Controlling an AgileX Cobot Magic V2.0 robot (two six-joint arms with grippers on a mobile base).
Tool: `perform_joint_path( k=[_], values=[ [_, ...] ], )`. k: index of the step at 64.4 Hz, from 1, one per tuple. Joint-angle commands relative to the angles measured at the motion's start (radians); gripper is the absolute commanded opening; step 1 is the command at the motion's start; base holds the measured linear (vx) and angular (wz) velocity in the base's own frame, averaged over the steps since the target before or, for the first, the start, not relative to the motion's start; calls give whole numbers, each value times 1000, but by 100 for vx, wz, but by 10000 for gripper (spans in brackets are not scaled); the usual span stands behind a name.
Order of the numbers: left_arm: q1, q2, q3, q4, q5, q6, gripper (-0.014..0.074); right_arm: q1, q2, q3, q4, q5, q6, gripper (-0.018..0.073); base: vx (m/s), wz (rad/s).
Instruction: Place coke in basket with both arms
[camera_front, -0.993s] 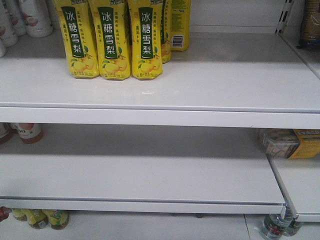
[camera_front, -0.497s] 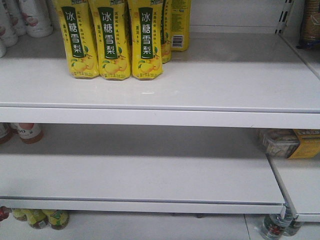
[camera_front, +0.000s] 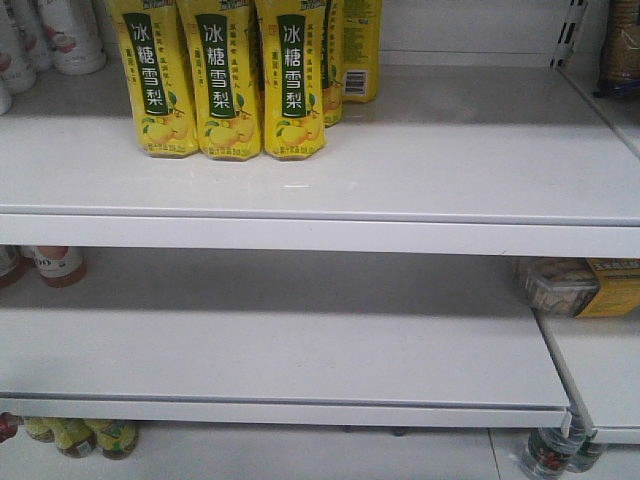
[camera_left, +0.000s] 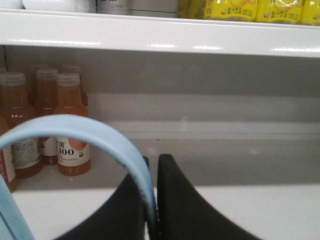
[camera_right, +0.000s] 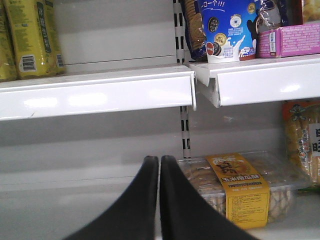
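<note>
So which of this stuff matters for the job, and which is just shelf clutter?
Job:
- basket handle, clamped in left gripper
- right gripper, shut, holding nothing
- coke: not in view

Clutter:
- yellow cartons
- orange bottles
- biscuit box
- pink box

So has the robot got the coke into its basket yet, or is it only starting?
Only starting, it seems. Done: the left end effector is shut on the light blue basket handle, so the basket is in hand. The right end effector is shut and holds nothing, facing a box of biscuits. Left: no coke shows in any view, so finding, grasping and dropping it in remain.
</note>
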Motion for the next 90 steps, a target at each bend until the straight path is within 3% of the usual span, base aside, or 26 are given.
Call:
perform_joint_path(
  k=[1,90],
  values=[
    [-1,-21,-3,40,-143,46,-6,-7,-18,12,-7,-79,-10,-2,0,0],
    [-1,-21,-3,40,-143,46,-6,-7,-18,11,-7,-79,-10,-2,0,0]
  ],
)
